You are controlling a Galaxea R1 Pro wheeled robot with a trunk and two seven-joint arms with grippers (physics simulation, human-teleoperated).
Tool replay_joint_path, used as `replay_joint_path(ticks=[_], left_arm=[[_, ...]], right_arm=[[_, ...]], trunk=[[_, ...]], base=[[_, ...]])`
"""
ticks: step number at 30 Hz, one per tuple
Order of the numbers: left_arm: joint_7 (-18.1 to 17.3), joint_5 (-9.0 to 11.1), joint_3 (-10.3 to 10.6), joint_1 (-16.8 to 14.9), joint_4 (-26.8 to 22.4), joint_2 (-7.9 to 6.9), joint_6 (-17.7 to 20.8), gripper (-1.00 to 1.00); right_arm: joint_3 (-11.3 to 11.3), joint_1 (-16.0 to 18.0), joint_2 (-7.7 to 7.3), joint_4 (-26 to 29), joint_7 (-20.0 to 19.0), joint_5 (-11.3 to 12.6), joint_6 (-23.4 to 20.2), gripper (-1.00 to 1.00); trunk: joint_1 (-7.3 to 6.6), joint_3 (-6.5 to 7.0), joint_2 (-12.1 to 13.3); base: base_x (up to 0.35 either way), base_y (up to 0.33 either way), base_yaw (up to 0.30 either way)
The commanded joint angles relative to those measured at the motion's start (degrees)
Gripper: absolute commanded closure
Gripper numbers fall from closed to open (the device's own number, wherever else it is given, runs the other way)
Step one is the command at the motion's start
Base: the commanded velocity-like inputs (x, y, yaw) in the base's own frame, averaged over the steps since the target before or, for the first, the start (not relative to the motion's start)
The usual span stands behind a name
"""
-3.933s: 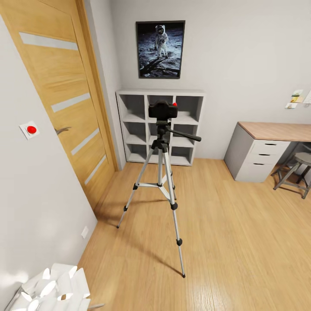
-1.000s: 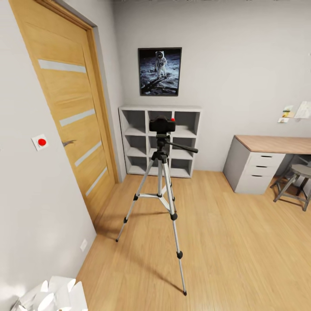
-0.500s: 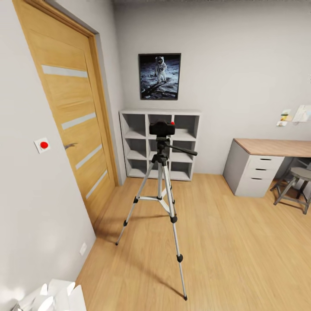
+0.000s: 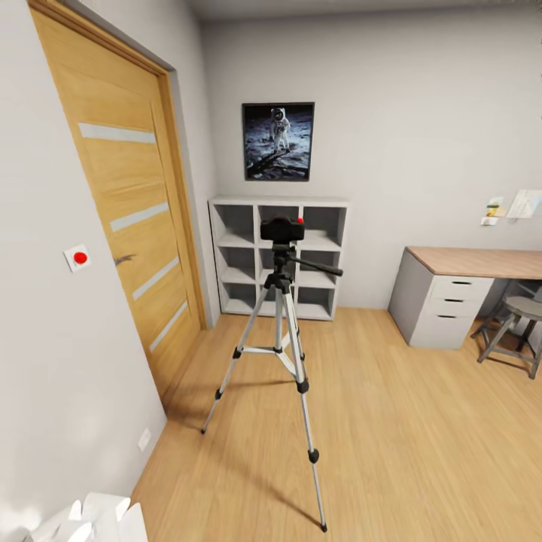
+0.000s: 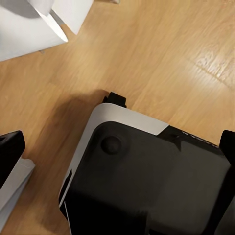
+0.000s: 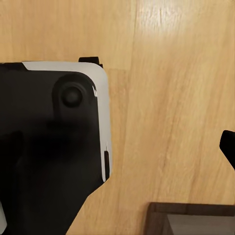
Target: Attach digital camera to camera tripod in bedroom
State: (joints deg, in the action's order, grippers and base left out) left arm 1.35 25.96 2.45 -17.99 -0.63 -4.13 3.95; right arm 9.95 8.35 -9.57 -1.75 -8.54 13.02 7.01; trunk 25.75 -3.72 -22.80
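Standing mid-floor in the bedroom, the camera tripod [image 4: 280, 354] has its 3 silver legs splayed on the wood plank floor [image 4: 421, 421], in front of the white cube shelf [image 4: 278, 256] and right of the oak door [image 4: 128, 226]. The digital camera [image 4: 282, 229] sits on the tripod's black head, red spot at its top corner; the pan handle [image 4: 316, 266] juts to the right. Whether it is locked on or merely resting cannot be told from this range.

Both wrist views look down at the floor past the robot's own black-and-white base [image 5: 142, 181]. Dark edges at the frame borders may be fingers, but their state, open or closed, cannot be told for either arm.

Risks, judged from here: the legs spread wide, so a careless base move could clip a foot and topple the stand. If the camera is only perched, a nudge would drop it. The desk [image 4: 474, 263] and stool [image 4: 519, 324] crowd the right side.
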Motion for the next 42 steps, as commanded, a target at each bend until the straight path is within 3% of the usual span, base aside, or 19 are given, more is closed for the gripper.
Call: replay_joint_path(ticks=[1, 17, 19, 24, 42], left_arm=[[0.14, 0.41, 0.27, -0.03, -0.07, 0.00, 0.27, -1.00], [0.00, 0.49, 0.61, 0.02, 0.25, 0.18, 0.23, -1.00], [0.02, 0.67, 0.62, 2.21, 0.48, 0.37, 0.26, -1.00], [-0.26, 0.75, 0.62, 3.82, 0.53, 0.38, -0.33, -1.00], [-0.55, 0.68, 0.62, 4.70, 0.62, 0.60, -3.49, -1.00]], right_arm=[[0.45, 0.09, 0.00, -0.19, -0.32, 0.60, 0.32, -1.00], [0.48, 0.09, -0.01, -0.19, -0.33, 0.60, 0.30, -1.00], [0.47, 0.09, -0.01, -0.19, -0.34, 0.60, 0.29, -1.00], [0.44, 0.09, -0.01, -0.19, -0.31, 0.60, 0.28, -1.00], [0.43, 0.09, -0.09, -0.19, -0.25, 0.62, 0.36, -1.00]], trunk=[[0.04, -0.03, -0.12], [0.04, 1.44, -0.12], [0.04, 1.62, -0.12], [0.04, 2.08, -0.12], [0.04, 3.73, -0.12]], base=[[0.000, 0.000, 0.000], [0.000, 0.000, 0.000], [0.000, 0.000, 0.000], [0.000, 0.000, 0.000], [0.000, 0.000, 0.000]])
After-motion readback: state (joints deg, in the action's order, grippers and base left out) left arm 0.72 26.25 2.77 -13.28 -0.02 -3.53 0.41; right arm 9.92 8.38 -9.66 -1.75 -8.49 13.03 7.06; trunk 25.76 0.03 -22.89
